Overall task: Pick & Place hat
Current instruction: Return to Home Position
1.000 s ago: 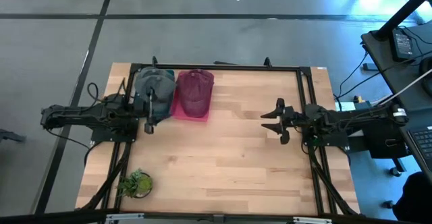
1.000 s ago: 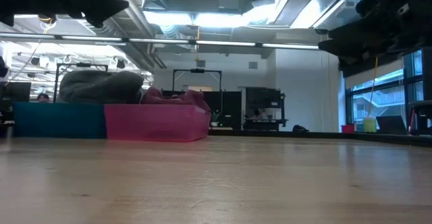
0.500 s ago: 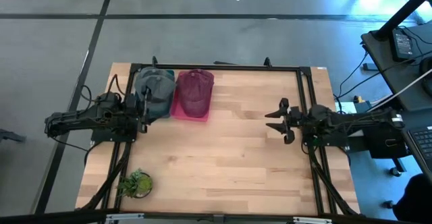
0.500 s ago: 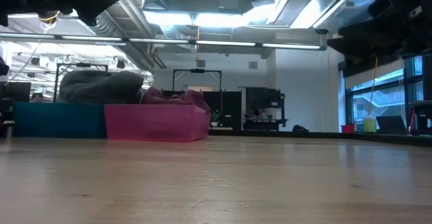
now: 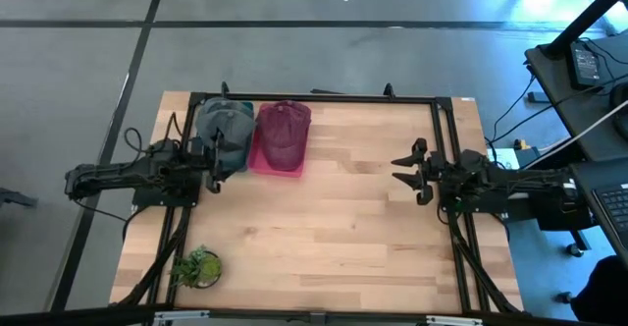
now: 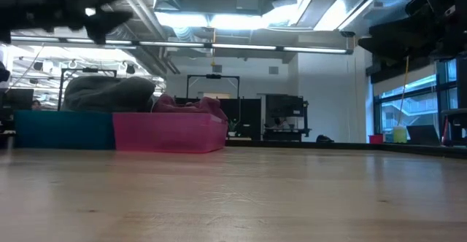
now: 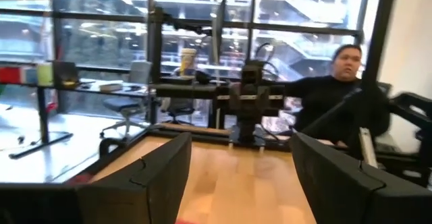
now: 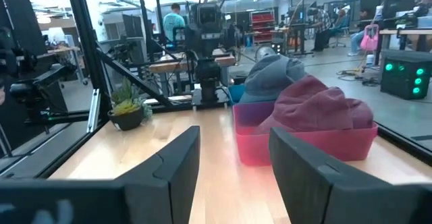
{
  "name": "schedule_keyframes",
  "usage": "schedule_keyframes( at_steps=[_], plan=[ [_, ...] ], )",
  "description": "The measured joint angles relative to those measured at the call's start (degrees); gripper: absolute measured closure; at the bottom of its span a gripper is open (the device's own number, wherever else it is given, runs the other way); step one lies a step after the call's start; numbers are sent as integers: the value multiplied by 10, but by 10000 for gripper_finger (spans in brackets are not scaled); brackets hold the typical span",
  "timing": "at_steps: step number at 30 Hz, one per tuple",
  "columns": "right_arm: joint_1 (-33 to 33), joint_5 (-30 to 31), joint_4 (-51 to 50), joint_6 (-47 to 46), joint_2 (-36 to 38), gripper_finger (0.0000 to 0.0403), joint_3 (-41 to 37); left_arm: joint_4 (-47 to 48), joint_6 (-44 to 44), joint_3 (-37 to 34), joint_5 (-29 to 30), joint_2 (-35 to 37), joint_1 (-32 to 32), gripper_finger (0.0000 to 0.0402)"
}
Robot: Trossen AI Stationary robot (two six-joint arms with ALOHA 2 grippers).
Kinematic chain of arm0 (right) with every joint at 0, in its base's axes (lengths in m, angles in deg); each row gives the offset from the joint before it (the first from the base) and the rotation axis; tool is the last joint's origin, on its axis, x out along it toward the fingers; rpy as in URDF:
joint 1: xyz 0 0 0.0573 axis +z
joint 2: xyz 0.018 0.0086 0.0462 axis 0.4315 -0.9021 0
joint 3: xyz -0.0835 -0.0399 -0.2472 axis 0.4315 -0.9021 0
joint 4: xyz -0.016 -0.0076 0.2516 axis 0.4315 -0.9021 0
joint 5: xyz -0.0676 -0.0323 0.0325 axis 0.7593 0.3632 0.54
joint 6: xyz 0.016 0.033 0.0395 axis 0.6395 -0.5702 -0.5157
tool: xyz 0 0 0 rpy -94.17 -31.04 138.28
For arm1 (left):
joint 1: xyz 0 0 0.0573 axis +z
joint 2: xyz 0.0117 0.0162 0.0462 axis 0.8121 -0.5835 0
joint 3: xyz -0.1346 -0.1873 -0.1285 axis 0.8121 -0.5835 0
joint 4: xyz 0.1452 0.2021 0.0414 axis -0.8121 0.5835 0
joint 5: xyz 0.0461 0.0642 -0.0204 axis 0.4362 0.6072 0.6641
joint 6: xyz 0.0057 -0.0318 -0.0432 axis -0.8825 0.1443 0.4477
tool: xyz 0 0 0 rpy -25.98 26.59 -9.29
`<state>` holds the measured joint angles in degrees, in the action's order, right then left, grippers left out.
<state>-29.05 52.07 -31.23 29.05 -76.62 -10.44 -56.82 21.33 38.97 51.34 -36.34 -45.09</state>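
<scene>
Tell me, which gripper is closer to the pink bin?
Left. The left gripper is a short way off the pink bin; the right gripper is much farther across the table.

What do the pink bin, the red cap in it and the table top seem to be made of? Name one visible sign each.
Pink bin: probably plastic, smooth, slightly translucent, stiff straight walls.
Red cap: fabric, matte, soft folds, slumped crown.
Table top: wood, light satin finish; plank seams and grain show.
</scene>
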Motion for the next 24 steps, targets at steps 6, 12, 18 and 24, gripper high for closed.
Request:
schedule_keyframes(
  at_steps=[6, 12, 18, 24],
  plan=[
    [-8, 0, -19, -1, 36, 226, 0, -28, 30, -51, 13, 7, 1, 151],
    [-19, 1, -60, -8, 71, 226, 0, -7, 18, -51, 47, 7, 1, 151],
    [-31, 1, -88, -25, 71, 226, 0, 29, 16, -51, 65, 13, 1, 151],
    [-36, 1, -102, -29, 71, 226, 0, 39, 5, -51, 83, 18, 1, 151]
  ],
)
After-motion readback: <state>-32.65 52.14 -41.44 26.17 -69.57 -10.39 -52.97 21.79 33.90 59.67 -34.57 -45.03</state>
